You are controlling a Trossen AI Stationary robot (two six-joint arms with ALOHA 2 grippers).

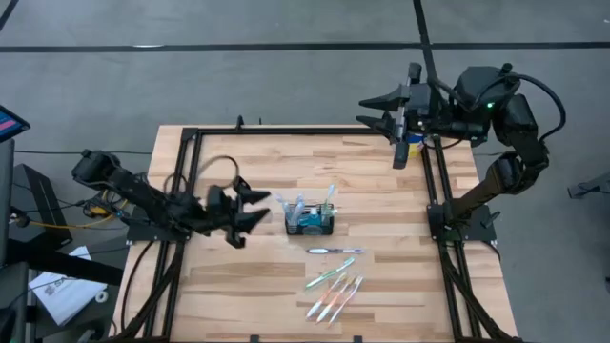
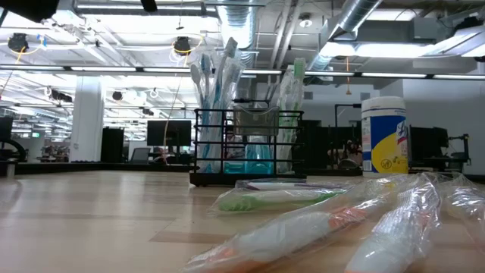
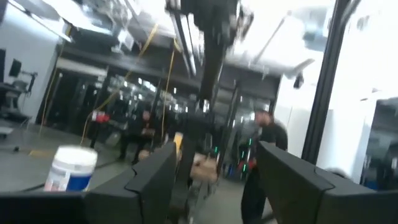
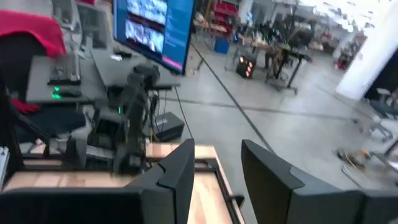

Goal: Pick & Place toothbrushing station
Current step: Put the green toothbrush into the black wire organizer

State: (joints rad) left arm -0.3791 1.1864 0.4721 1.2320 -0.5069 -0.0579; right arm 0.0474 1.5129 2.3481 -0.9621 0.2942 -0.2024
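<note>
High view: the toothbrushing station (image 1: 311,225) stands near the table's (image 1: 238,286) middle, brushes upright in its compartments. The left gripper (image 1: 250,208) is seen just to the station's left, jaws spread and empty, pointing toward it. The station's long axis runs left to right, in line with that approach. Wrapped toothbrushes (image 1: 334,291) lie loose on the near side of the station. The right gripper (image 1: 381,110) is moving high above the far right corner, beside the white tub (image 1: 404,149), well apart from the station; nothing is held, fingers parted partway.

Low view: the station (image 2: 246,148) is upright, the tub (image 2: 384,136) to its right, wrapped brushes (image 2: 318,224) in the foreground.

Left wrist view: fingers (image 3: 152,180) apart, nothing between.

Right wrist view: fingers (image 4: 180,171) apart, empty.

Judgement: the left arm is nearer for any next pick.
</note>
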